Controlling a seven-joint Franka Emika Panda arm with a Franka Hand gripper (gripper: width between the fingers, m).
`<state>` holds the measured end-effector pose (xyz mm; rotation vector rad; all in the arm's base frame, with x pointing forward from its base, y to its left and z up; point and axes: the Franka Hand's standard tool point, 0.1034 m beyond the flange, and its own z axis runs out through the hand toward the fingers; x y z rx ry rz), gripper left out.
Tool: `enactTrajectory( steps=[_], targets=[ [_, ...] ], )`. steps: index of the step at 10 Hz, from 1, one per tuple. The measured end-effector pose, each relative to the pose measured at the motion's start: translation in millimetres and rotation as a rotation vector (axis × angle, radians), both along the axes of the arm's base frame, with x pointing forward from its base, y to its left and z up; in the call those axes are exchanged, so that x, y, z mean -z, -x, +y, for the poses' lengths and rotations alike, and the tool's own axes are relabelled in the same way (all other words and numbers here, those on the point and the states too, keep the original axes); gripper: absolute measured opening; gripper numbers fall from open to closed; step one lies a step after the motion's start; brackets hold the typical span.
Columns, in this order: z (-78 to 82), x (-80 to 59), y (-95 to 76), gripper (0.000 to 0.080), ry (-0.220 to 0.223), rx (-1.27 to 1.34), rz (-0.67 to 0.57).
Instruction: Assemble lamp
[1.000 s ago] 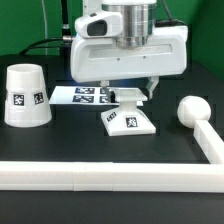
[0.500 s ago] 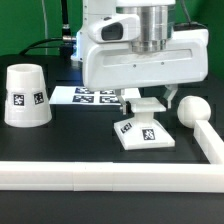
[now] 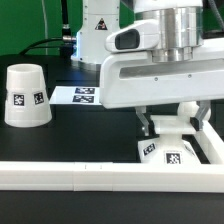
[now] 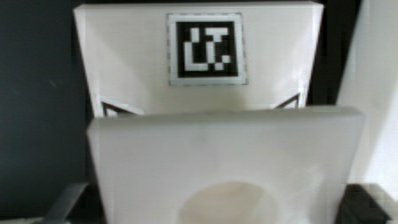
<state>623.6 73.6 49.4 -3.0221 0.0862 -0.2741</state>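
Note:
My gripper is shut on the lamp's flat square base, which sits low over the table at the exterior view's right, close to the rail's corner. In the wrist view the base fills the frame, its tag facing the camera and its raised socket block between my fingers. The conical shade stands on the table at the exterior view's left. The bulb is partly hidden behind my gripper's body.
The long white rail runs along the front and turns back at the exterior view's right, beside the base. The marker board lies behind, left of my gripper. The arm's white body fills the upper right.
My gripper has moved toward the exterior view's right and front with the base, from near the marker board to the rail's corner. The bulb has gone partly out of sight behind it.

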Motion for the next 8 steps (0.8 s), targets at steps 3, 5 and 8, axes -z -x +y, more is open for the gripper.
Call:
enactTrajectory(
  steps=[3, 5, 8],
  targets=[
    [11.4, -0.7, -12.9, 0.0534, -0.008, 0.002, -0.002],
    [15.7, -0.8, -13.3, 0.0534, -0.009, -0.005, 0.005],
    [15.7, -0.6, -13.0, 0.0534, -0.008, -0.009, 0.008]
  ],
)
